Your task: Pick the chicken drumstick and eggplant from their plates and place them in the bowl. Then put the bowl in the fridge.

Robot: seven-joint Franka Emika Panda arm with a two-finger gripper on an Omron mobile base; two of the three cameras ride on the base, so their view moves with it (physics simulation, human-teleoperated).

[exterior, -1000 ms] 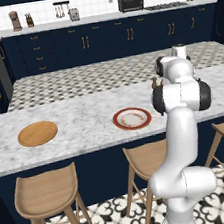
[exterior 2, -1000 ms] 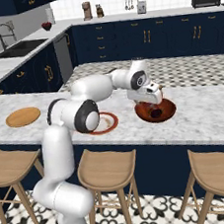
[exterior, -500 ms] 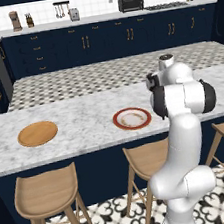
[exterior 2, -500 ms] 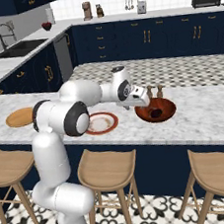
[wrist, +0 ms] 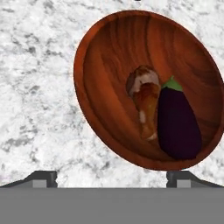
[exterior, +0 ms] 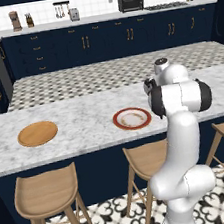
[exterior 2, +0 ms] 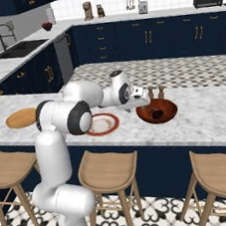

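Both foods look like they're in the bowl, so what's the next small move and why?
Probably lower the open hand onto the bowl's near rim to grip it: the chicken drumstick and eggplant already lie inside, and the hand holds nothing.

The light is even and bright in every view, with no clear lamp to see; shadows are soft and faint, a small dark patch inside the bowl (wrist: 105, 92) and under the stools (exterior: 47, 194); the white arm (exterior 2: 60, 116) has a gentle shine but no harsh glare; edges look a little blocky; nothing is blurred or bent at the sides.
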